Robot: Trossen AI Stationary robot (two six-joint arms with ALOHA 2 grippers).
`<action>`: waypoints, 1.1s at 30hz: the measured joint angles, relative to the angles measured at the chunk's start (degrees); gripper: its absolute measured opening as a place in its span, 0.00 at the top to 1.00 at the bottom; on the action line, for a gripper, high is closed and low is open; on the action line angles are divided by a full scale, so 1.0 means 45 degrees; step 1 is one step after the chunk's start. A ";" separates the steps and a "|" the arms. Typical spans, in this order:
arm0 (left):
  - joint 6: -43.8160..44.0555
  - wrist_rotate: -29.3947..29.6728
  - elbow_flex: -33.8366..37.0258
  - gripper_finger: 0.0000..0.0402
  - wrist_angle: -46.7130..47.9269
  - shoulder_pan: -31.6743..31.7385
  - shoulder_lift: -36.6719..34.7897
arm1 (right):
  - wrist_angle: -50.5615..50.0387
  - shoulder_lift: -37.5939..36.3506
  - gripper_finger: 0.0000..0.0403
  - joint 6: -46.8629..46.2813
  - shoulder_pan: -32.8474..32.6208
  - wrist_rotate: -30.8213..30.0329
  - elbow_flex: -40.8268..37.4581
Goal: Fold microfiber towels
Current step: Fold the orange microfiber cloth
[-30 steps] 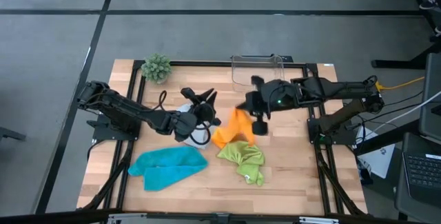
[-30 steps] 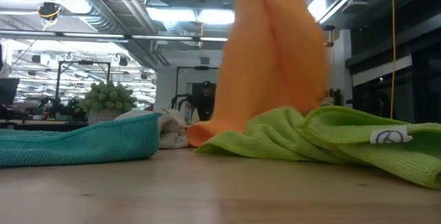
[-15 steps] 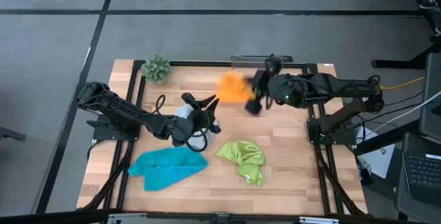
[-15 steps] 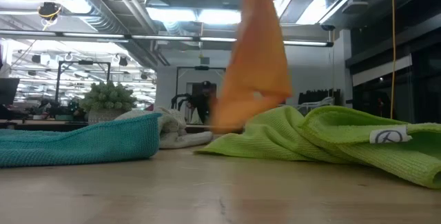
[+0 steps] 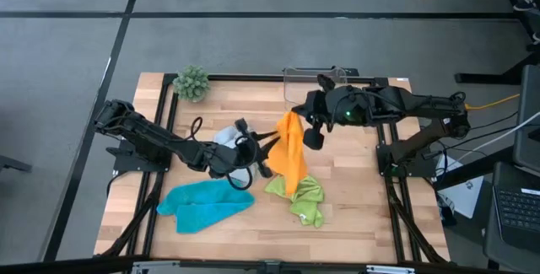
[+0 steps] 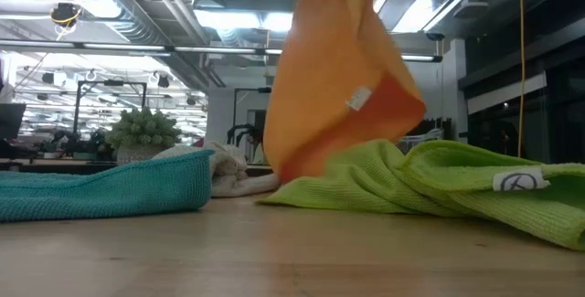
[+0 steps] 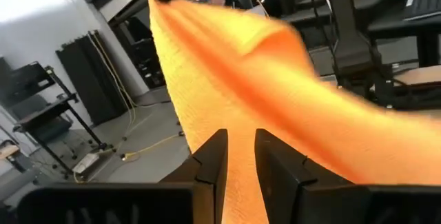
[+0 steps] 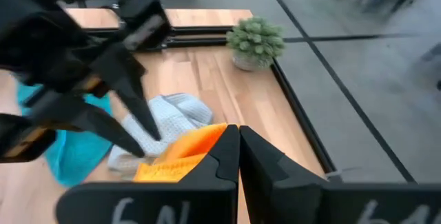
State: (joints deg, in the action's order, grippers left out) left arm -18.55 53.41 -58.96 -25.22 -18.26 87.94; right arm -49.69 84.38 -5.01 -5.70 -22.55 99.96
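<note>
The right end effector (image 5: 297, 115) is up above the middle of the wooden desk (image 5: 354, 206). Its two fingers are pinched tight on the top corner of the orange towel (image 5: 290, 156). The orange towel hangs down from there like a little flag. Its bottom edge touches the lime green towel (image 5: 302, 196), which lies crumpled on the desk, near the front and a bit right of the middle. In the low view the orange towel (image 6: 340, 78) hangs behind the green towel (image 6: 430, 187), and a small white tag shows on the orange cloth.

The left end effector (image 5: 268, 143) reaches in from the left, just beside the hanging orange towel. In the left wrist view its two dark fingers (image 7: 213, 162) stand a little apart, with the orange cloth (image 7: 275, 86) right in front of the gap. I cannot tell if it is gripping the cloth or only touching it.

The light grey towel (image 5: 229, 137) lies bunched up under the left arm, left of the orange one. The turquoise blue towel (image 5: 205, 204) lies at the front left of the desk, apart from the green one.

A small green fuzzy plant (image 5: 191, 82) sits at the far left corner. A clear plastic box (image 5: 314, 80) sits at the far edge, behind the right arm.
</note>
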 joint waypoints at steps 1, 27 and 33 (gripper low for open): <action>-0.0005 0.0000 0.0000 0.83 -0.0188 0.0030 0.0000 | -0.0001 0.0000 0.98 -0.0142 0.0080 0.0020 -0.0003; -0.0363 -0.1732 0.0005 0.83 -0.1986 0.2035 0.0000 | 0.0382 0.1166 0.98 0.0416 0.0850 0.1372 -0.0028; -0.0971 0.1853 0.0005 0.83 -0.0757 0.2043 0.0000 | 0.0281 0.0922 0.98 0.0517 0.0850 0.1371 -0.0028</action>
State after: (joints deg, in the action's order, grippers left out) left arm -22.91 61.75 -58.94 -28.62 -9.07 87.94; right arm -48.43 88.53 -2.69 -1.87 -16.38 99.83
